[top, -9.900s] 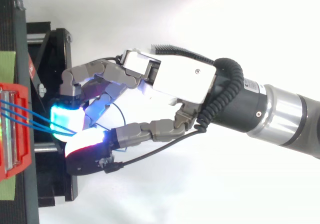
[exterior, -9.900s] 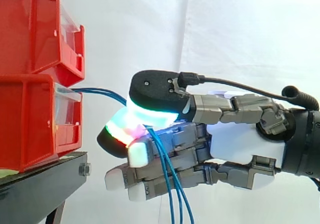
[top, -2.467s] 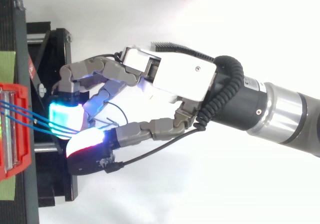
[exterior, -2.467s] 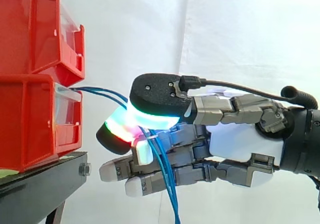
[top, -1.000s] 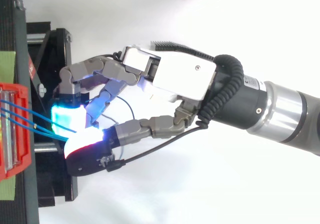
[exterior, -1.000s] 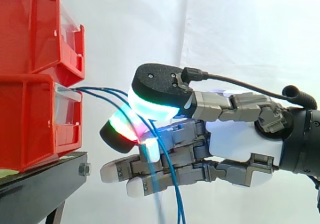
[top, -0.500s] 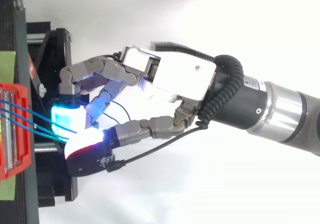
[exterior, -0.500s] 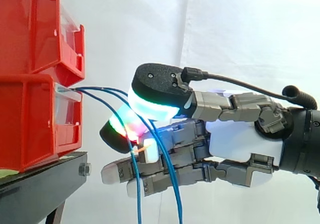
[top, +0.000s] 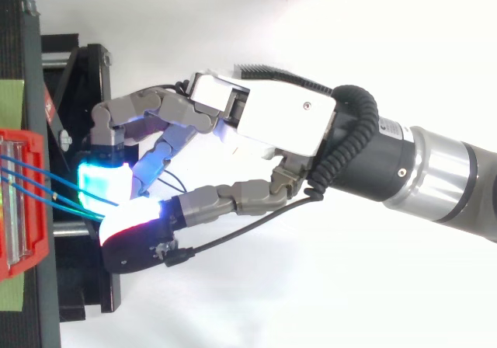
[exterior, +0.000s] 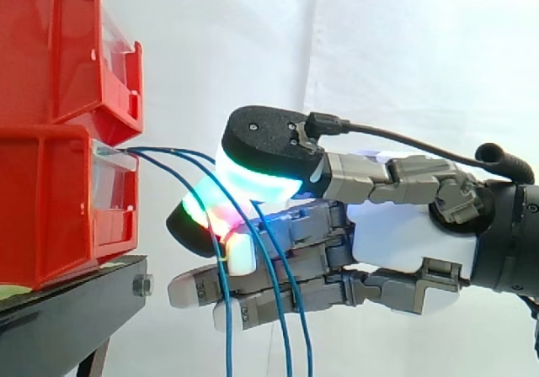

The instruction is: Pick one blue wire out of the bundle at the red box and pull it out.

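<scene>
Three blue wires [exterior: 160, 151] leave the lower red bin [exterior: 50, 209] and bend downward. My hand [exterior: 404, 242] reaches in from the right, just in front of the bin. Its green-glowing thumb pad [exterior: 261, 162] and a red-glowing finger pad [exterior: 200, 221] are closed together, and one of the wires runs down between them. The other two wires hang loose in front of the fingers, nearer the bin. From above, the blue wires [top: 39, 170] stretch from the red bin [top: 39, 239] toward the gap between the cyan and red pads of the hand [top: 272, 123].
A second red bin [exterior: 50, 49] is stacked on the lower one. Both rest on a black stand [exterior: 67, 318] at the left, also seen from above as the black stand [top: 85, 76]. A white curtain hangs behind.
One blue wire has slipped out from between the pads and swung left, now hanging apart from the other two. The hand has hardly moved.
</scene>
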Robot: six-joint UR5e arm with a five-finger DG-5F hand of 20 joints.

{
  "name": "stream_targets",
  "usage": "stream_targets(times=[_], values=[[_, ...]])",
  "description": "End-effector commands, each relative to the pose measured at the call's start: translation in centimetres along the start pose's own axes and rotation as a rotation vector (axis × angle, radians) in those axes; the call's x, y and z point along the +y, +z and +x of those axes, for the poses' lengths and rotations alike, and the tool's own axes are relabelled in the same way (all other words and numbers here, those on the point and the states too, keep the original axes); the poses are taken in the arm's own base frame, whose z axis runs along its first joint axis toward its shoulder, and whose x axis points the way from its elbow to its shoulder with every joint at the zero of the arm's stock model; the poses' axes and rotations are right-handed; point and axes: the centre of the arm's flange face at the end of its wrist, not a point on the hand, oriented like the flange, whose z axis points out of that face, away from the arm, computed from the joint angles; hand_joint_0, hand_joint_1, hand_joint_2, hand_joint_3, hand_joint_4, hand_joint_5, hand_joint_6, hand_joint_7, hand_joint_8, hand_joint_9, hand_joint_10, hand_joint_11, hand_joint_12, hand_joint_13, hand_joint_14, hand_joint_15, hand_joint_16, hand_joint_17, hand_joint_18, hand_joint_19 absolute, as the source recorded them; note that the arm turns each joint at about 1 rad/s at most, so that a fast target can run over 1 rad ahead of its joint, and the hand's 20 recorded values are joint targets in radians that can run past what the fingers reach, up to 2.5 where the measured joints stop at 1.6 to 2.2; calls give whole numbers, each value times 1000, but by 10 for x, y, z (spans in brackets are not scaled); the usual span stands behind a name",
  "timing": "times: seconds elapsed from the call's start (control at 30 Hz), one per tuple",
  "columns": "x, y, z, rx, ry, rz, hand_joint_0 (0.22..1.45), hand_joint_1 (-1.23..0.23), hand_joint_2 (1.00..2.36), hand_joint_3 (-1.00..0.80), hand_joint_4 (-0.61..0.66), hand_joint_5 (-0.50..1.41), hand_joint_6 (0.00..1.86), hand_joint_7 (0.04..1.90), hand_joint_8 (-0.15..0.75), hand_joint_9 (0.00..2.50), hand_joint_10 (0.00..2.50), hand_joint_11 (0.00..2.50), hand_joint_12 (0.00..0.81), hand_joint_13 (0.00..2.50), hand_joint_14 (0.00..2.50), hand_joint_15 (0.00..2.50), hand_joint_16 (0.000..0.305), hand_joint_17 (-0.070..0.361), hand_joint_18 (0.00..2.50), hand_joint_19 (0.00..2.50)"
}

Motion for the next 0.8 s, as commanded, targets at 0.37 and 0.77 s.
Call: stream_targets(times=[0.37,0.77], values=[[-1,0,0,0,1,1,596,-826,1009,-400,173,-92,767,1303,178,1013,24,599,302,512,14,313,47,105,419,525],[0,0,0,0,2,0,596,-665,1011,-382,106,-55,690,1394,172,1087,24,617,298,549,15,334,45,102,445,553]])
